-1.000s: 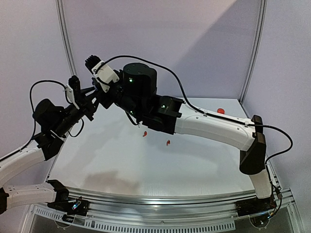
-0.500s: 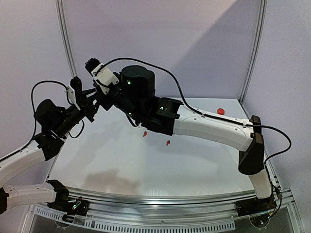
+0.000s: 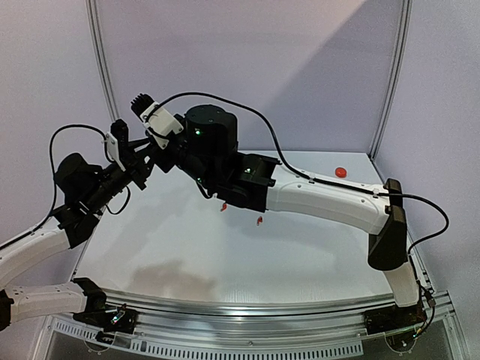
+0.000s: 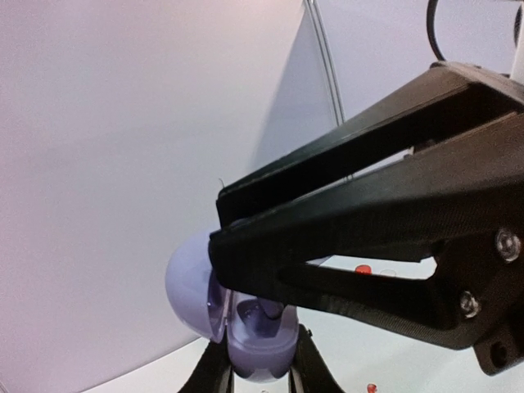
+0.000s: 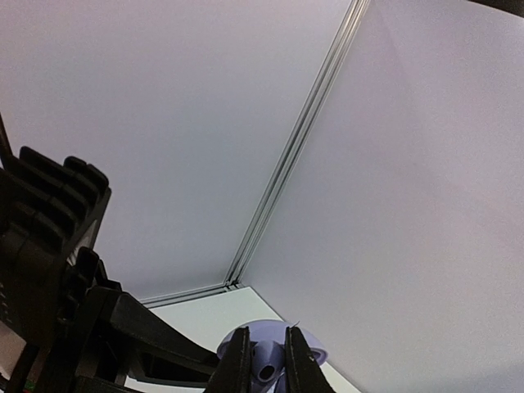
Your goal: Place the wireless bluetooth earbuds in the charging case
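My left gripper (image 4: 259, 373) is shut on the lilac charging case (image 4: 255, 334), whose lid (image 4: 187, 286) hangs open to the left. In the right wrist view my right gripper (image 5: 267, 362) is shut on a small lilac earbud (image 5: 267, 370), with the round case (image 5: 314, 354) right behind it. The right fingers (image 4: 344, 213) reach across the case's open mouth. In the top view both grippers meet high over the table's back left, left gripper (image 3: 142, 160) below right gripper (image 3: 151, 145); the case is hidden there. Two red earbuds (image 3: 223, 208) (image 3: 259, 220) lie on the table.
A small red round case (image 3: 341, 171) sits at the table's back right corner. The white table (image 3: 247, 262) is walled by pale panels, with a metal post (image 3: 101, 67) close behind the raised grippers. The right arm (image 3: 322, 199) spans the table's middle.
The right arm's wrist and forearm have eased slightly left and down toward the left gripper. Both grips look the same.
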Controlling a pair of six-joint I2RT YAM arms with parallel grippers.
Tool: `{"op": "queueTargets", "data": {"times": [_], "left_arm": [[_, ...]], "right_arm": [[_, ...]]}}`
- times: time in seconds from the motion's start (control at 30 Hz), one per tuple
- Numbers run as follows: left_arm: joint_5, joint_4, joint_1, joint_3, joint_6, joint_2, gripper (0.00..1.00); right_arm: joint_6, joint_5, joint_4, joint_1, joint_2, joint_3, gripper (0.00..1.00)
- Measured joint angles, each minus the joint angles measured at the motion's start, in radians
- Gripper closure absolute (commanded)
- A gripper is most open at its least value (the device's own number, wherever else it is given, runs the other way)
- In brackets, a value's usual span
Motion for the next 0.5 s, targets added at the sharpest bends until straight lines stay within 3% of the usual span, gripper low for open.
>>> {"op": "queueTargets", "data": {"times": [0.5], "left_arm": [[0.034,-0.009,0.000,-0.002,0.004,0.003,1.00]], "right_arm": [[-0.009,-0.007,-0.001,0.001,-0.005,-0.016,1.00]]}}
